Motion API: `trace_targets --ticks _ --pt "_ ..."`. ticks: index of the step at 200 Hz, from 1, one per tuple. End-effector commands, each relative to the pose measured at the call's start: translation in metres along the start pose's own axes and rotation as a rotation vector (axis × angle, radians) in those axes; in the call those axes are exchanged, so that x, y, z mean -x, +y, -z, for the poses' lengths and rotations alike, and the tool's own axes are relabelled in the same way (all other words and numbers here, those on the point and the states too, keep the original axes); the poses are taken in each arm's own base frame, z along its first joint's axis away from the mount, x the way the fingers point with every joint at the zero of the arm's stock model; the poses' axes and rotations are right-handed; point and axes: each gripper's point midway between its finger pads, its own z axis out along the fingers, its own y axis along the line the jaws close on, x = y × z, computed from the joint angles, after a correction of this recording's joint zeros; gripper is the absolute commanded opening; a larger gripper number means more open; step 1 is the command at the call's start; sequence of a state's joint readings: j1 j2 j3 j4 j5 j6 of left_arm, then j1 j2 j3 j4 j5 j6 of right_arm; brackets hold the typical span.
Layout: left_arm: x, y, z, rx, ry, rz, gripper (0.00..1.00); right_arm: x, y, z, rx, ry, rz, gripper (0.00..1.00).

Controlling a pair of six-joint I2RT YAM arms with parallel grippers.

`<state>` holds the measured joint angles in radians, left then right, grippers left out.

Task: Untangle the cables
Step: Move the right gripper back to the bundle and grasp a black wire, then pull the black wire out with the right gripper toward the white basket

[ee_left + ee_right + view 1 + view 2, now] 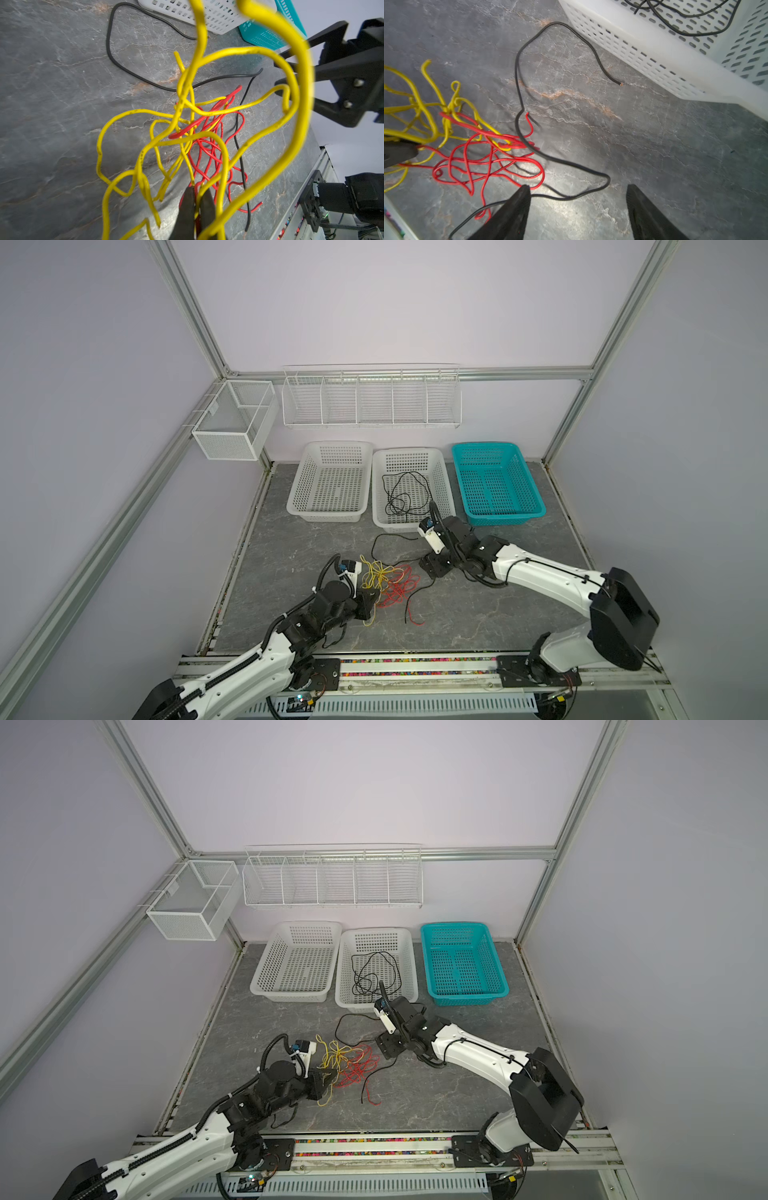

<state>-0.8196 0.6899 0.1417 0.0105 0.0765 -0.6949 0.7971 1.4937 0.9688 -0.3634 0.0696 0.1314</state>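
Note:
On the grey table lies a tangle of cables: yellow cable [379,576] [338,1054] and red cable [400,591] [360,1068] knotted together. A black cable [375,545] [554,23] loops from them toward the baskets. My left gripper [375,600] [197,199] is shut on a strand of the yellow cable [200,41], lifting loops of it close to the camera. My right gripper [432,568] [578,187] stands open just above the table. A bend of the black cable lies under its gap, and nothing is held. A second black cable [405,497] lies in the middle white basket.
Three baskets stand in a row at the back: a white basket [328,515], the middle white basket [445,489] and a teal basket [503,515]. On the walls hang a wire rack [372,423] and a mesh box [224,448]. The rail [415,672] carrying the arm bases runs along the front edge.

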Motion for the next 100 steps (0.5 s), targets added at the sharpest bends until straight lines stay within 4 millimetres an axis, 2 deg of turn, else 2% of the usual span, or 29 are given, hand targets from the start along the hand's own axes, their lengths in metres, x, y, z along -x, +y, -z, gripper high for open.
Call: trace_targets --ticks 1,47,64,75,100 --pt "0.01 -0.009 0.001 -0.034 -0.037 -0.02 0.0 0.003 -0.01 -0.013 -0.056 -0.006 0.004 0.75" --pt "0.009 -0.009 0.001 -0.037 -0.035 -0.019 0.0 0.004 -0.028 -0.035 -0.163 0.009 0.03 0.74" --pt "0.009 -0.009 0.001 -0.035 -0.033 -0.017 0.0 0.005 -0.027 -0.043 -0.16 0.015 0.043 0.69" --pt "0.008 -0.008 0.001 -0.034 -0.031 -0.018 0.0 0.007 -0.027 -0.045 -0.161 0.01 0.041 0.61" --pt "0.009 -0.008 0.001 -0.032 -0.031 -0.017 0.0 0.012 -0.028 -0.042 -0.167 -0.018 0.035 0.36"
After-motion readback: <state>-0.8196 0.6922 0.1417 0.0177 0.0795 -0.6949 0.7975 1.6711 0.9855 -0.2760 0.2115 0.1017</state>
